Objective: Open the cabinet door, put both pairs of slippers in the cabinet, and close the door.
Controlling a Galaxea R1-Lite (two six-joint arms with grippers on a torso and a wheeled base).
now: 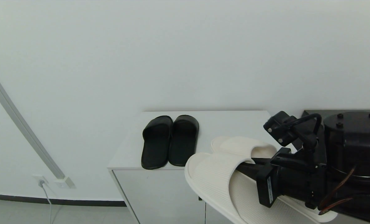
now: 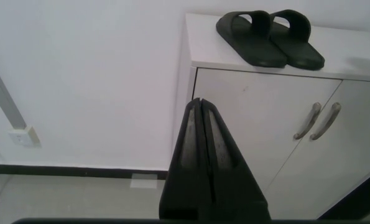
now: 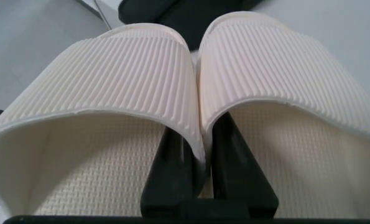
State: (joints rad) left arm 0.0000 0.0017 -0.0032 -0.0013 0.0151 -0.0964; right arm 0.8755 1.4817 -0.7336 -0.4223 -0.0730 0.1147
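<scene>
Near the cabinet (image 1: 160, 196), right tool (image 3: 203, 168) clamped on white slippers (image 3: 135, 68), left tool (image 2: 200, 124) closed

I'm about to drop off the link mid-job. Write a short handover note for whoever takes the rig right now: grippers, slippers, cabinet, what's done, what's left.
Left gripper: shut, empty, pointing toward the cabinet front.
Right gripper: shut on the white slippers, one finger inside each, pinching the inner strap walls together; the pair is held near the cabinet's front edge.
Black slippers: side by side on the cabinet top.
Done: white pair is in the gripper.
Left: the door is shut, handles untouched. Open it, put both pairs inside, close it.
</scene>
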